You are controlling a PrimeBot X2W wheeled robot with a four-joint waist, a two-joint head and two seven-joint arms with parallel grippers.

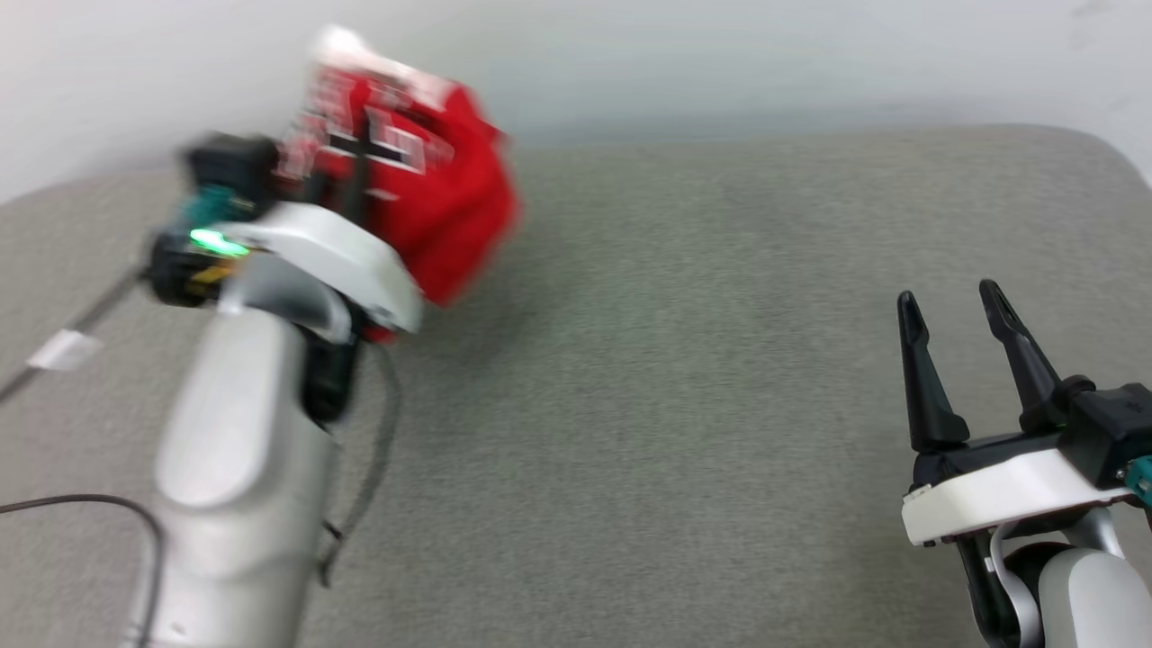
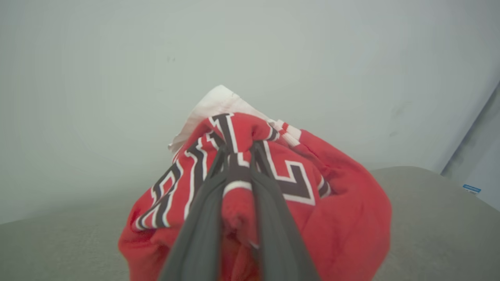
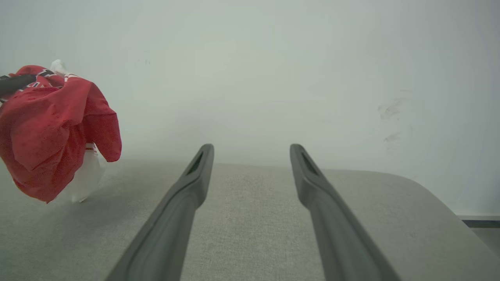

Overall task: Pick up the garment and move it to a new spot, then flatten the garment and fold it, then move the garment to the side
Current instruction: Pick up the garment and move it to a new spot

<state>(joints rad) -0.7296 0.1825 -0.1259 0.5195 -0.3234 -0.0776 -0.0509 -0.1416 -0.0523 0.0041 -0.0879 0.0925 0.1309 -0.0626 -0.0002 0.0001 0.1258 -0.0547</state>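
Head view: I see the red jersey-style shirt with white sleeves and black white-outlined lettering [image 1: 441, 207] bunched at the far left of the grey fabric-covered worktop [image 1: 675, 360], close to the pale wall [image 1: 720, 54]; this area is blurred.
Left jaws: nearly closed, with the dark fingers [image 2: 203, 226] pinching a fold of the lettered chest.
Shirt position: hangs from the Left jaws, bulk raised off the worktop; I cannot tell whether its lowest white part touches.
Right jaws: spread wide, holding nothing, at lower right, well apart from the shirt.

The left hand [image 1: 355, 157] pinches the bunched red garment [image 1: 450, 198], both blurred, while the right hand [image 1: 949, 301], well apart, has its fingers [image 1: 920, 378] spread, empty.
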